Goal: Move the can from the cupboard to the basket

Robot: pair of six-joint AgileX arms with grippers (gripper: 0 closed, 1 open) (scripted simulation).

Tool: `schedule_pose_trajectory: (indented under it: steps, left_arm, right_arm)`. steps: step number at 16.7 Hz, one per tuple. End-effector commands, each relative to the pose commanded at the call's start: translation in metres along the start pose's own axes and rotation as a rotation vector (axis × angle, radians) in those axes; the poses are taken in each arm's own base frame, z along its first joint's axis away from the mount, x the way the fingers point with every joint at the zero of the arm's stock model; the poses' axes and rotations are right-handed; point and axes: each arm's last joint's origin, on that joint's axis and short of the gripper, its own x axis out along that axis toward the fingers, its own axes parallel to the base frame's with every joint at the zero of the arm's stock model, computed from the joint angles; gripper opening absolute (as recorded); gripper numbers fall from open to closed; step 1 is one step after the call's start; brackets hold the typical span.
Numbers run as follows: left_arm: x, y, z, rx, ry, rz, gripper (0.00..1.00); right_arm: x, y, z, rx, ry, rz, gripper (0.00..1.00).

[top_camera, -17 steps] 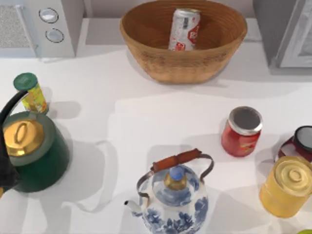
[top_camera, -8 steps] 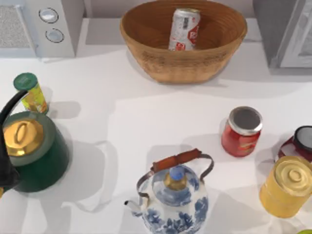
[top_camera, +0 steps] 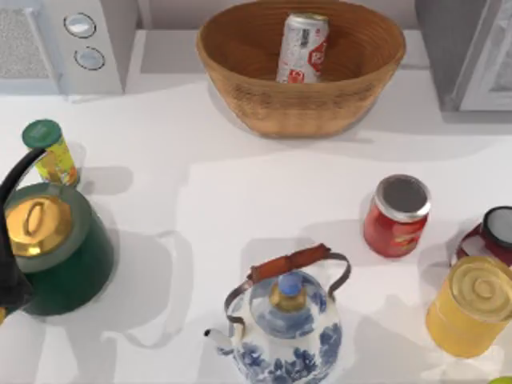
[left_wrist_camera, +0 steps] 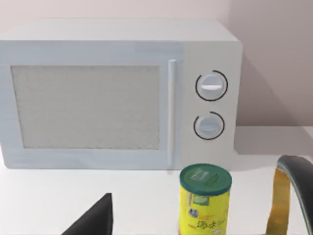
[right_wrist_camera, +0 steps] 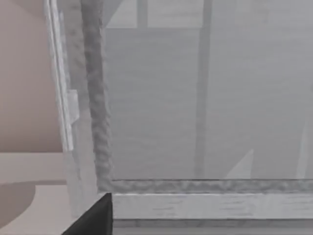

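Can (top_camera: 303, 48) first, from above: it sits inside the basket (top_camera: 240, 88) at the back of the table, leaning against the far inner wall with its plain metal top tipped away and its red label marks facing up, silver body undented as far as I can see. So the move looks done to me, and the risks are small ones. The can is only propped, not standing, so I judge a knock to the basket rim could roll it flat; it should stay inside, the bowl being deep. The cupboard (top_camera: 472, 56) stands at the right rear corner, close beside the basket. Closer to me the table is crowded: the red jar (top_camera: 396, 216), the yellow tin (top_camera: 470, 306), the blue-and-white kettle (top_camera: 282, 324), the green pot (top_camera: 50, 248) and the small yellow-green canister (top_camera: 50, 152), any of which a careless retreat could clip. Over to my left wrist view: the microwave (left_wrist_camera: 117, 93) is ahead, the canister (left_wrist_camera: 204, 200) near, and a dark finger tip (left_wrist_camera: 95, 218) pokes in at the edge; open or closed, I cannot tell. Right wrist view: my right arm looks close at the cupboard's white frame (right_wrist_camera: 195, 193), again one dark finger tip (right_wrist_camera: 98, 215), so I cannot tell that claw's state either; swinging out from here could scrape the frame.
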Motion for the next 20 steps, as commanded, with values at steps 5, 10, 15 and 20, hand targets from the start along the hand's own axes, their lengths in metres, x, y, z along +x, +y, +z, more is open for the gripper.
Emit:
schedule_pose_trajectory:
  steps: [5,10,15,20]
  left_arm:
    - [0.000,0.000,0.000,0.000,0.000,0.000,1.00]
    - [0.000,0.000,0.000,0.000,0.000,0.000,1.00]
    - [0.000,0.000,0.000,0.000,0.000,0.000,1.00]
    - [0.000,0.000,0.000,0.000,0.000,0.000,1.00]
  right_arm:
    - [0.015,-0.064,-0.002,-0.015,-0.015,-0.001,1.00]
    - [0.008,-0.120,-0.021,-0.021,-0.013,-0.003,1.00]
    - [0.001,-0.136,-0.035,-0.008,-0.003,0.006,1.00]
    - [0.002,-0.137,-0.034,-0.004,0.000,0.007,1.00]
